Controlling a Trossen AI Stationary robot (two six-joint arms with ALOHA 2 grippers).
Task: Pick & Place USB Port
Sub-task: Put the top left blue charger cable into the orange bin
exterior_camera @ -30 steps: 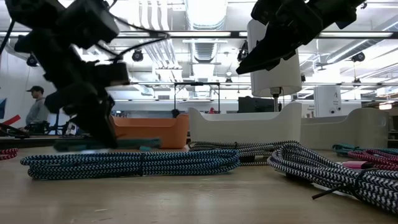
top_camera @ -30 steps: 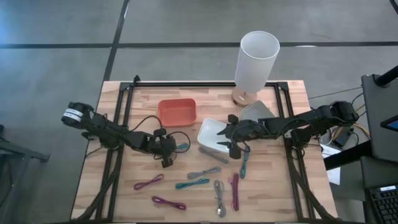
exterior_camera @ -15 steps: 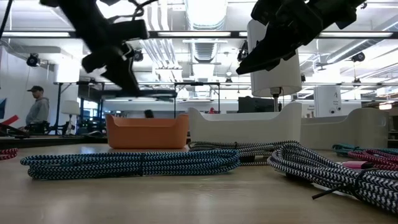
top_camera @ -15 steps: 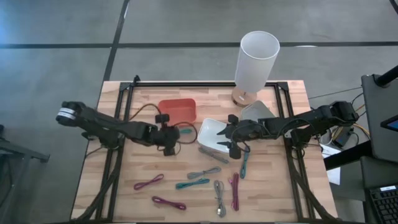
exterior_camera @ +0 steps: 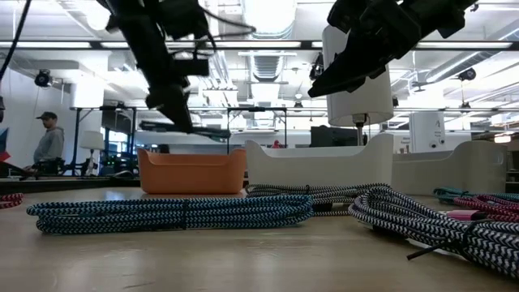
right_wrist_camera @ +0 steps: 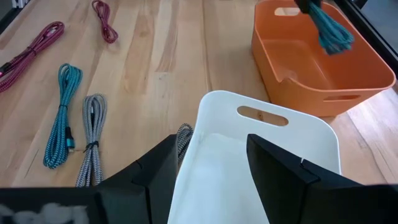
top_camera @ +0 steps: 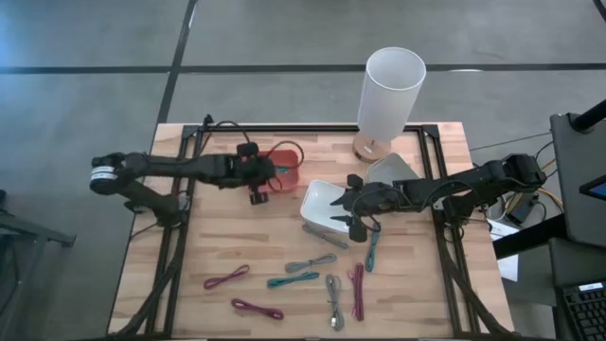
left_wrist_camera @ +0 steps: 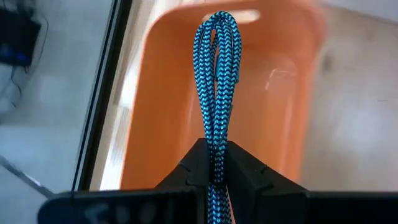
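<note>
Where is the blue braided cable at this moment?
The blue braided cable is held in the left gripper, hanging over the orange bin, left of the white bin in the high view.

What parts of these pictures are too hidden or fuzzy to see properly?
- Blue cable: in the left wrist view its lower end is hidden between the left gripper fingers; its plugs don't show.
- Orange bin: in the low view its wall hides the inside.
- White bin: in the right wrist view the right gripper fingers cover part of its floor.
- Person: low view, too small to make out.
</note>
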